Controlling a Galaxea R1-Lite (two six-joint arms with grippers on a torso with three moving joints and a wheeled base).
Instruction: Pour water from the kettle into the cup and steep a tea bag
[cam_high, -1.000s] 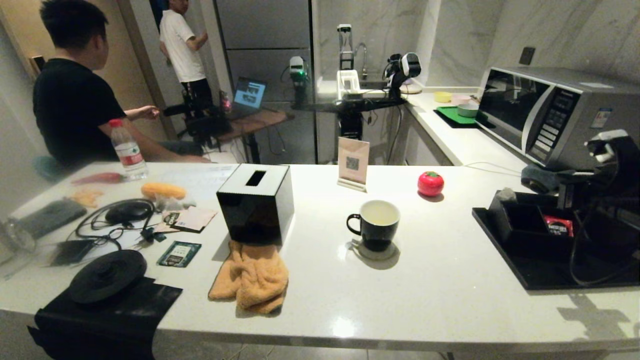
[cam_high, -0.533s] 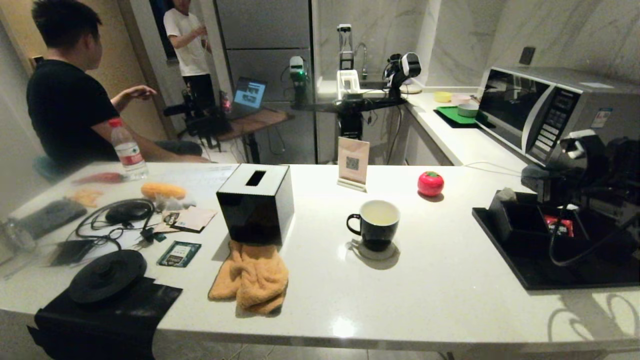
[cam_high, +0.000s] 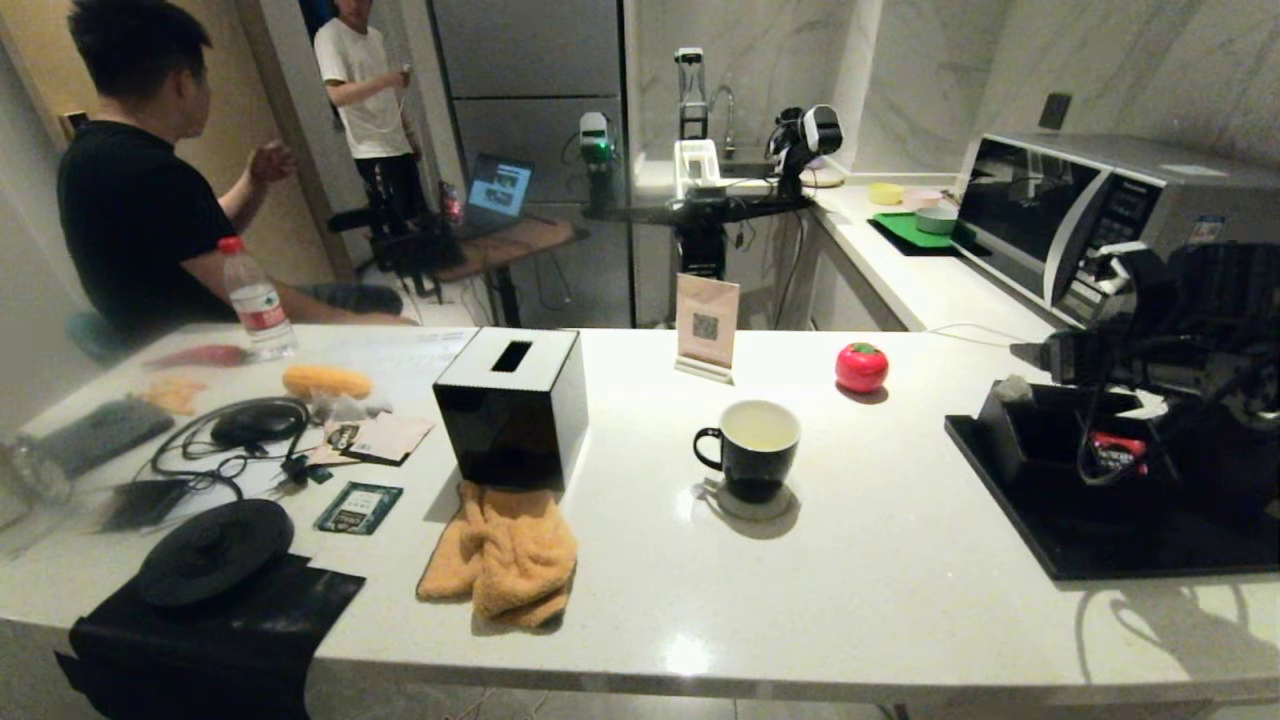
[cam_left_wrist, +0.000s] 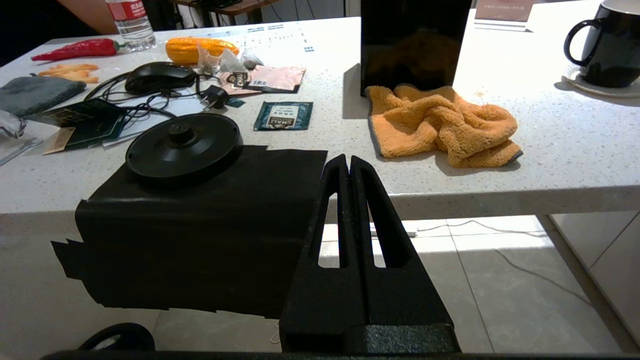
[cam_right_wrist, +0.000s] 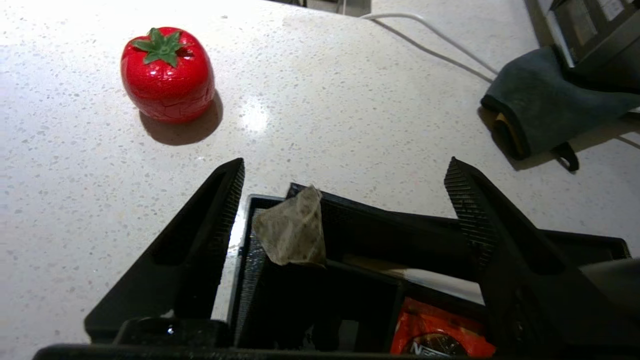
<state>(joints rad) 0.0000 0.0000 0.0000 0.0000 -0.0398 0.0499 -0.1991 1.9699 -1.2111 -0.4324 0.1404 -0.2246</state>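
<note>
Two wide-spread, empty jaws of the right gripper frame the tea bag, which stands nearly upright just ahead, between them, leaning on the corner wall of the black compartmented box. The left gripper, parked and closed, is far from it; the cup stands well to the right gripper's left.

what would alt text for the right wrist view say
The right gripper, jaws wide open, hangs over a black compartmented box with a grey-green tea bag sticking up at its corner between them. A red sachet lies in the box, and a red tomato-shaped object sits on the white counter beyond.
</note>
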